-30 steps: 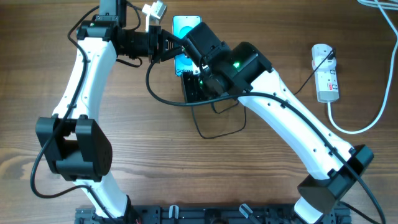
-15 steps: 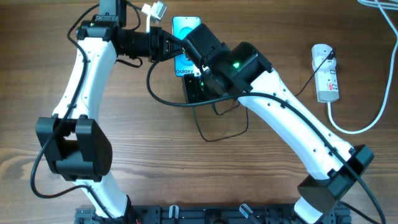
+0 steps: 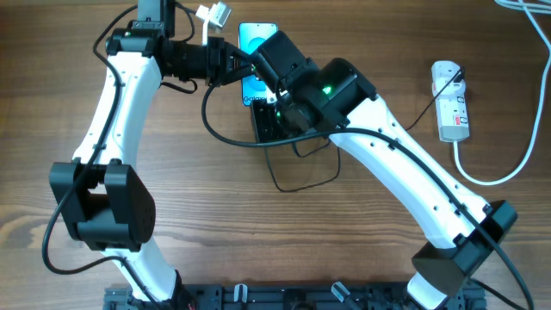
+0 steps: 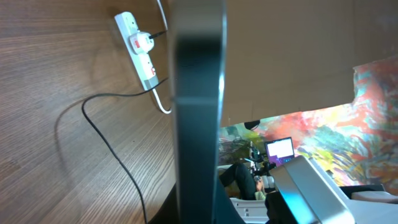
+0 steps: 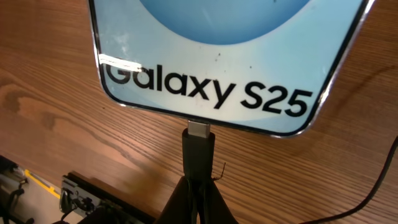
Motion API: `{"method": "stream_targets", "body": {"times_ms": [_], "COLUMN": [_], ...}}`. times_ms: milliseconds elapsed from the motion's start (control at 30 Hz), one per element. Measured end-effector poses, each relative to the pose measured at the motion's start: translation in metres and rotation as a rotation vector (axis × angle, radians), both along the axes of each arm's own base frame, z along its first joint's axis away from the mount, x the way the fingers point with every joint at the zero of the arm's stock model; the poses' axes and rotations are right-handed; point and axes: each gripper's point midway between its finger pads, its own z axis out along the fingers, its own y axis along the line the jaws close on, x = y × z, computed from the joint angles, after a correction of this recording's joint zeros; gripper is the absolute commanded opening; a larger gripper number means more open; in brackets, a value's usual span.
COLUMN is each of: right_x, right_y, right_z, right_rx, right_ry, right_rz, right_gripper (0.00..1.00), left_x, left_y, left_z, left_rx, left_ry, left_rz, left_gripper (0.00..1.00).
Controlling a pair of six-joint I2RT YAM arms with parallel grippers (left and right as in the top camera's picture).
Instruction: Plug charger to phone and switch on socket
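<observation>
The phone [image 3: 257, 35] has a cyan screen and is held up above the far middle of the table, half hidden under both wrists. My left gripper [image 3: 234, 66] is shut on its front and back faces; in the left wrist view the phone [image 4: 199, 93] shows edge-on between the jaws [image 4: 199, 211]. My right gripper [image 5: 198, 186] is shut on the charger connector [image 5: 199, 149]. The connector's metal tip touches the port in the phone's short edge [image 5: 211, 62], below the "Galaxy S25" text. The thin black charger cable [image 3: 301, 176] loops across the table to the white socket [image 3: 451, 102] at the right.
A thick white cord [image 3: 516, 164] curves from the socket toward the far right corner. The socket [image 4: 138, 46] and the black cable [image 4: 106, 130] also show in the left wrist view. A small white connector [image 3: 215, 13] hangs near the left wrist. A black rail [image 3: 258, 297] lines the front edge.
The charger cable's loop on the table has shifted slightly. Both arms and the phone are almost still.
</observation>
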Motion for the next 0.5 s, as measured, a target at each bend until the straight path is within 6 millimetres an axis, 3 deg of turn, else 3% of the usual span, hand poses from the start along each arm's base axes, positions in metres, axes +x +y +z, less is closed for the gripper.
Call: {"method": "stream_targets", "body": {"times_ms": [500], "right_x": [0.0007], "right_y": [0.0009], "right_z": [0.0005], "right_rx": [0.004], "right_ry": [-0.004], "right_rz": [0.003], "right_gripper": [0.04], "left_x": [-0.0014], "left_y": [-0.0008], "left_z": [0.0034], "left_rx": [-0.02], "left_ry": [0.001], "left_rz": [-0.008], "left_gripper": [0.04]}}
